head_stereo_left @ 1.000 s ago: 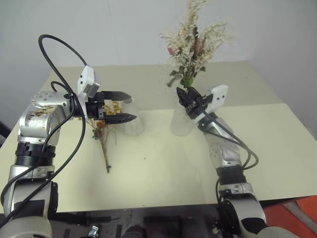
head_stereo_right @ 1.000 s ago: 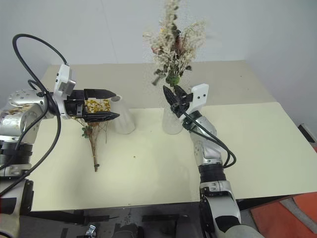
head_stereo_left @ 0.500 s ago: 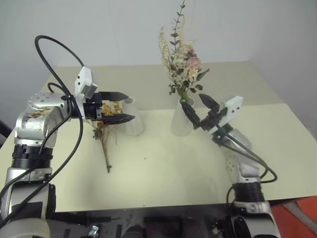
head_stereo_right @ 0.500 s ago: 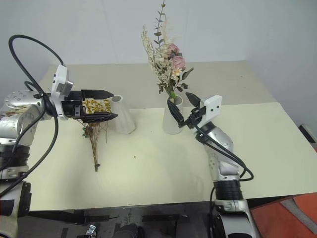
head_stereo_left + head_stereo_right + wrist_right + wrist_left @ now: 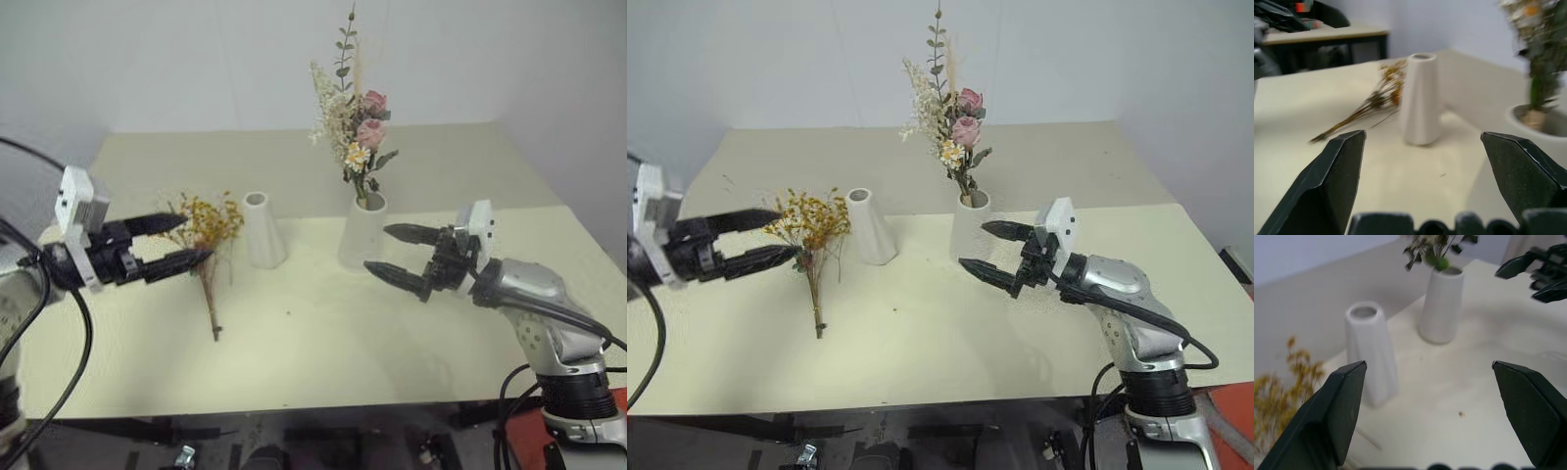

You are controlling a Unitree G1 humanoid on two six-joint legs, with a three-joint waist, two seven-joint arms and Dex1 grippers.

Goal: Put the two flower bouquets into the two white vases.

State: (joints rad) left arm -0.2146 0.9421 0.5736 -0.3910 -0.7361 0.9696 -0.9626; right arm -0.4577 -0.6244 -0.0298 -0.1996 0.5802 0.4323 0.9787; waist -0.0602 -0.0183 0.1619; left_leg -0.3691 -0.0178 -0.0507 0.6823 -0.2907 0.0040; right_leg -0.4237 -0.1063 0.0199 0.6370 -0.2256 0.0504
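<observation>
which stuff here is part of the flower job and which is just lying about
Job: pink rose and daisy bouquet in the wide white ceramic vase; empty slim-necked white vase; yellow dried-blossom spray lying on the table.
Lying about: cream table; nothing else loose.

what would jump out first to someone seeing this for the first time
The tall pink rose bouquet standing in the wide white vase at mid-table draws the eye first. To its left the slim white vase stands empty, with the yellow dried bouquet lying flat on the table beside it. The open left gripper and open right gripper flank the scene, holding nothing.
</observation>
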